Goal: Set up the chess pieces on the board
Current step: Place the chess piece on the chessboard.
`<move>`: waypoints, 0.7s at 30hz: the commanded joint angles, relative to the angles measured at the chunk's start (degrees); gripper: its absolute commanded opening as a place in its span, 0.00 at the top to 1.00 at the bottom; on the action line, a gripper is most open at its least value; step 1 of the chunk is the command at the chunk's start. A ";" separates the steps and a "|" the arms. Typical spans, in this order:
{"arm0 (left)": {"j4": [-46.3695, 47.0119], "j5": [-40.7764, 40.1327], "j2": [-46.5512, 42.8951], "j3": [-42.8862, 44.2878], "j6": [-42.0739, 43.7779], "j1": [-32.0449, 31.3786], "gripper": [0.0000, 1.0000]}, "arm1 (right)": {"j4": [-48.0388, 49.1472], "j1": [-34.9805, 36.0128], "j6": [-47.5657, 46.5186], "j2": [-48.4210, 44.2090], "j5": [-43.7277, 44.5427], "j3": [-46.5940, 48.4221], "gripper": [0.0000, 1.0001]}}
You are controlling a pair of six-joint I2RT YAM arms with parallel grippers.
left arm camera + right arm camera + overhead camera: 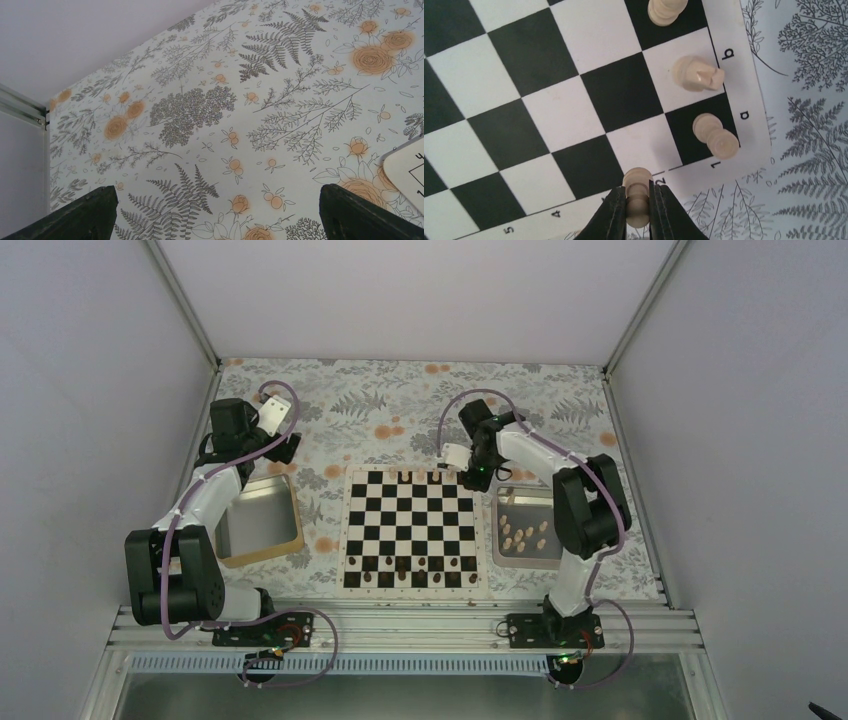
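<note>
Evidently the placing step is under way: at 6 o'clock in the right wrist view, the right gripper [638,194] is clenching a pale pawn [638,178] by its waist, holding it upright over the board [549,100] edge beside the printed 2. I cannot tell whether its base is touching down. From the pawn, at 2 o'clock, a corner piece [715,136] is standing on the dark square marked a and 1. Beyond it, what looks like a knight [697,74] is occupying the b square, with another piece [667,10] farther along. I judge that the next move is calling for a small shift onto the white square just in front of the corner piece. A straight lowering and a gentle release should follow, keeping clear of that close neighbour. In the top view, going outward from the arm bases, dark chessmen [402,572] are lining the near edge of the board [410,520]. At 3 o'clock of it, a steel tray [526,564] is holding the remaining chess pieces [520,535], small, tan and lying loosely scattered. At 9 o'clock a second tray [262,556] is sitting beside the board. At 1 o'clock the right gripper [455,462] is hanging over the far rank, so the setup is looking well along. Farthest, at 10 o'clock, the left gripper [280,415] is idling with jaws spread wide and nothing between them, as its own camera shows [217,200].
</note>
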 commanded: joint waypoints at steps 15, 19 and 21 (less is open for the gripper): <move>1.36 1.01 1.54 0.21 0.35 0.53 0.00 | 3.07 0.44 -0.26 5.29 -2.55 1.54 0.87; 1.28 1.20 1.55 0.12 0.43 0.55 0.00 | 2.73 0.49 -0.47 5.39 -2.08 0.70 0.87; 1.28 1.24 1.50 0.10 0.39 0.55 0.00 | 2.87 0.43 -0.44 5.57 -2.08 0.39 0.87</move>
